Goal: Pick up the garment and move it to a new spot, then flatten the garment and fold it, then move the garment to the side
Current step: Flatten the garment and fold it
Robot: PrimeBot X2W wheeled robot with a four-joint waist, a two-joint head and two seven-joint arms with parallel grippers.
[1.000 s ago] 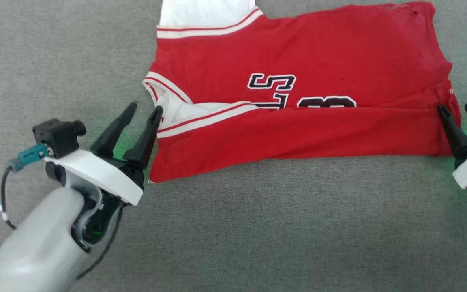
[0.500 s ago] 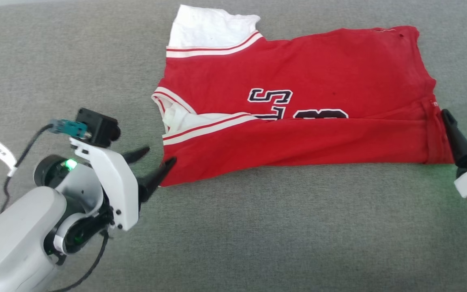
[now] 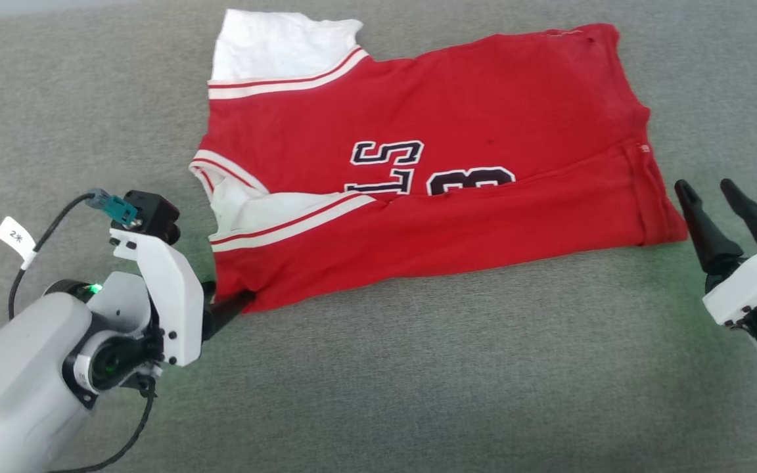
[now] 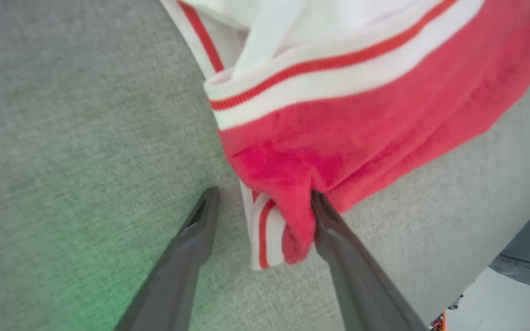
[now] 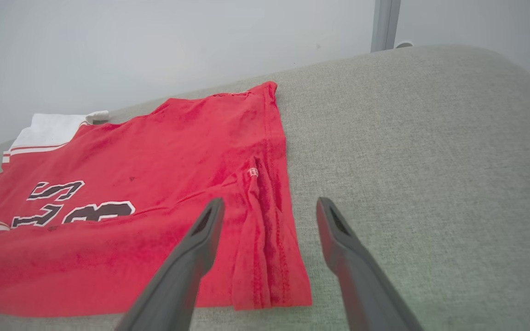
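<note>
Folding step, I'd say: left gripper (image 4: 262,195) jaws gape around the garment (image 3: 418,197)'s front corner, right gripper (image 3: 704,186) jaws spread open near the hem. Both need clenching next.

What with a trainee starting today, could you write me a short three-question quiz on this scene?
1. True or false: the right gripper is shut on the garment.
2. Which part of the garment lies between the open fingers of the left gripper? A. its near left corner B. its far white sleeve C. its lettering
3. Fill in: the garment lies on a ___ fabric surface.
Key: 1 false; 2 A; 3 grey.
</note>
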